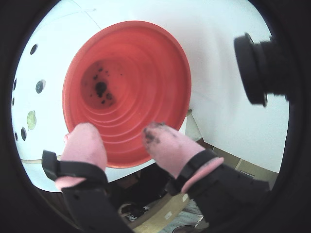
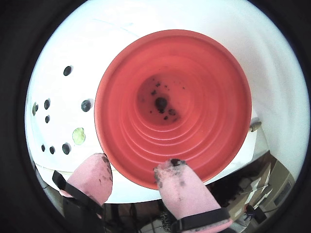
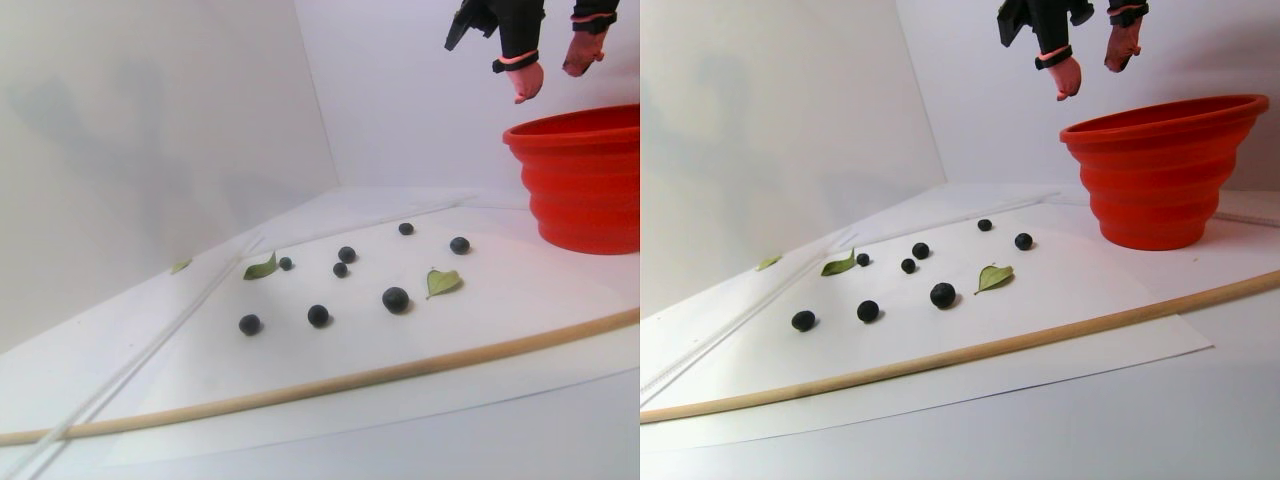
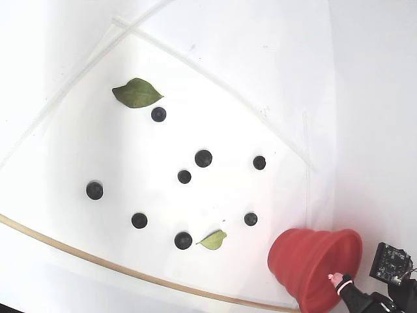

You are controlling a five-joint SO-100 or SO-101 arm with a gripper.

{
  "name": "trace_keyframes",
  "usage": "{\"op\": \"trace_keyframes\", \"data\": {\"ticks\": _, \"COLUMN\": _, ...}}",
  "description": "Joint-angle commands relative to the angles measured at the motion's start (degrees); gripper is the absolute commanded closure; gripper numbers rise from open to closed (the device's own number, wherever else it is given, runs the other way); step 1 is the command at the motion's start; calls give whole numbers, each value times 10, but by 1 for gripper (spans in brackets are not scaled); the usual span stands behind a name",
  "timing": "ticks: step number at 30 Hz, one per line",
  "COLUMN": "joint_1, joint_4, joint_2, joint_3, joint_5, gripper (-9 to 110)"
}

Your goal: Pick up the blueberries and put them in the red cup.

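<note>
Gripper (image 2: 131,167) hung over the red cup (image 2: 204,58), jaws apart and empty, placed for a drop. 1 berry (image 2: 161,103) lay inside; 8 blueberries (image 4: 203,158) remained on the sheet.

The red tapered cup (image 2: 204,73) with stepped ribbed walls below the gripper looks like matt, flexible plastic. The gripper's pink fingertips (image 2: 181,187) look soft, rubbery and smudged dark. Beyond, small dark blueberries (image 4: 203,158) look dull-skinned on smooth white paper (image 4: 78,150), edged by a pale wooden rod (image 3: 300,388).
</note>
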Motion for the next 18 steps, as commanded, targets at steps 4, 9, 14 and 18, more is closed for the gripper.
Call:
{"op": "trace_keyframes", "data": {"ticks": 4, "joint_1": -31, "joint_4": -4, "joint_2": 44, "joint_3": -64, "joint_5": 18, "gripper": 85}}
{"op": "trace_keyframes", "data": {"ticks": 9, "joint_1": -57, "joint_4": 4, "joint_2": 54, "joint_3": -62, "joint_5": 27, "gripper": 85}}
{"op": "trace_keyframes", "data": {"ticks": 14, "joint_1": -77, "joint_4": 4, "joint_2": 49, "joint_3": -62, "joint_5": 47, "gripper": 84}}
{"op": "trace_keyframes", "data": {"ticks": 18, "joint_1": -97, "joint_4": 4, "joint_2": 47, "joint_3": -57, "joint_5": 62, "gripper": 84}}
